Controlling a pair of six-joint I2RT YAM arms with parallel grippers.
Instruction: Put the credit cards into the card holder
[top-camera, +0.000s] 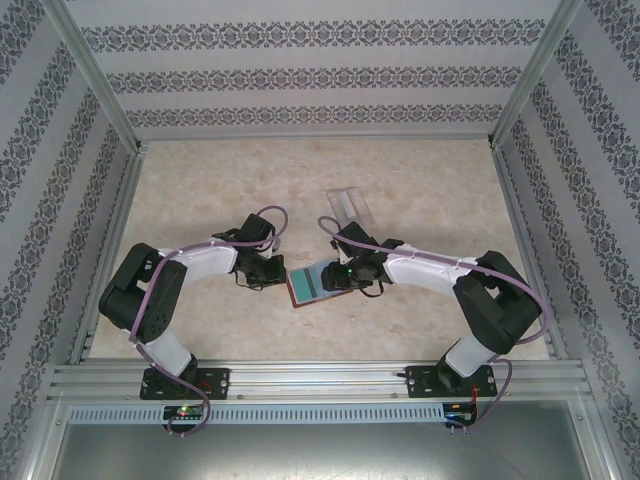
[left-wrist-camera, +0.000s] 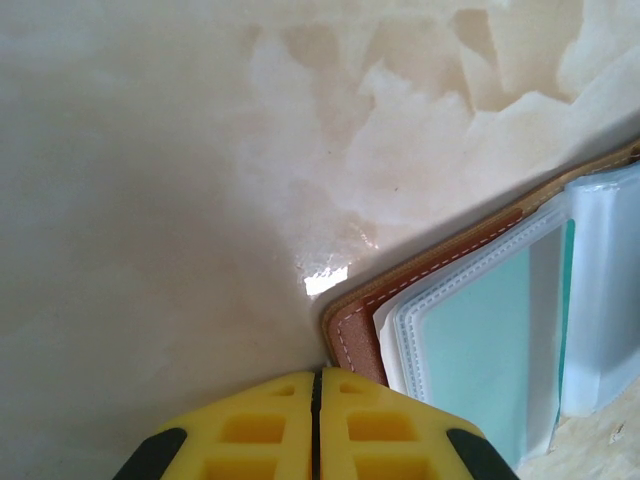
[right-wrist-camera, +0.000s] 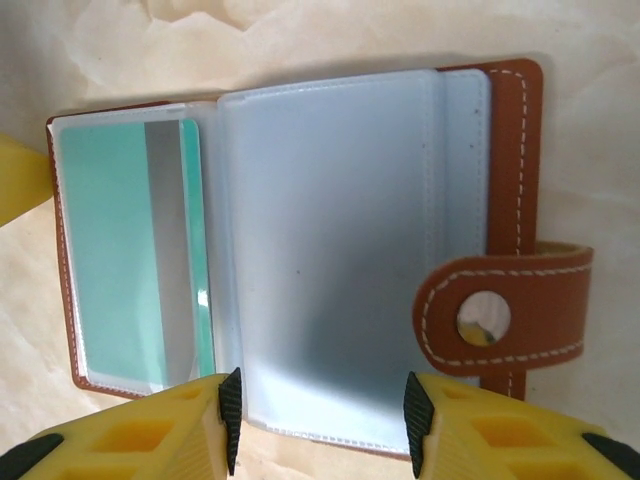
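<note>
So, biggest thing first: the beige marbled table (top-camera: 200, 190), with both arms reaching in toward the middle. The card holder (top-camera: 298, 291) lies open and flat right between the two sets of jaws, brown leather cover down and clear pockets facing up. Well beyond the right jaws, further out on the table, a clear plastic case (top-camera: 350, 208) lies by itself.

The right gripper (right-wrist-camera: 318, 425) has its jaws about halfway apart. They straddle the near edge of a frosted plastic sleeve (right-wrist-camera: 330, 250), one yellow finger on each side of it. Can't really tell if the pads touch the sleeve. Off to the left of those jaws, the teal card (right-wrist-camera: 115, 250) sits tucked into the other pocket. To the right of the jaws is the clasp tab (right-wrist-camera: 540, 300), folded across the cover's edge, with a shiny snap (right-wrist-camera: 483, 318) on it.

The left gripper (left-wrist-camera: 316, 410) is fully closed, yellow fingers pressed flat against each other. The card holder's rounded, stitched corner is just beside the fingertips, on their right. I can't tell whether it touches them or slips underneath. The teal card is further right of that.
</note>
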